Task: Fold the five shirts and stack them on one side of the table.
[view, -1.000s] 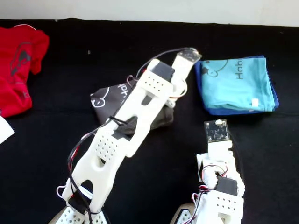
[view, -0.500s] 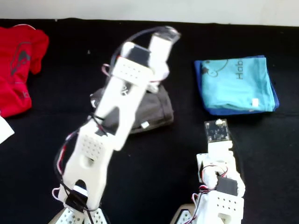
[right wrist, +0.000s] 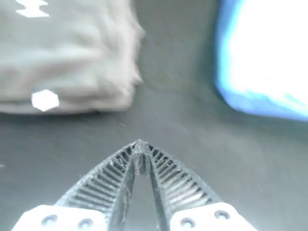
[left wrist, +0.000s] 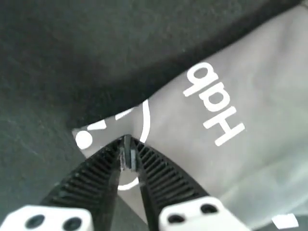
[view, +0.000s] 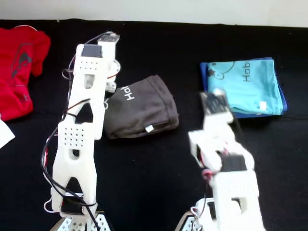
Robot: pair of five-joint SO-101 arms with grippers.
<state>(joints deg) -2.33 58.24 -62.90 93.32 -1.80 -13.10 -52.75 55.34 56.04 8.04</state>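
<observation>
Trouble is likeliest at the grey shirt [view: 142, 108], which lies folded in the middle of the black table [view: 159, 183], well apart from the stack where a cyan shirt [view: 243, 86] rests folded on a blue shirt [view: 283, 103]. Left gripper [left wrist: 128, 153] hangs over the grey shirt's printed corner, its jaws pressed together with no cloth visibly between them. Right gripper [right wrist: 139, 155], also closed and empty, hovers over bare table between the grey shirt and the stack. If only the top layer or a single corner gets pinched, I judge the fold would spill open on the way across. A low drag could rumple it too. Red shirt [view: 19, 62] lies unfolded at the far left edge.
</observation>
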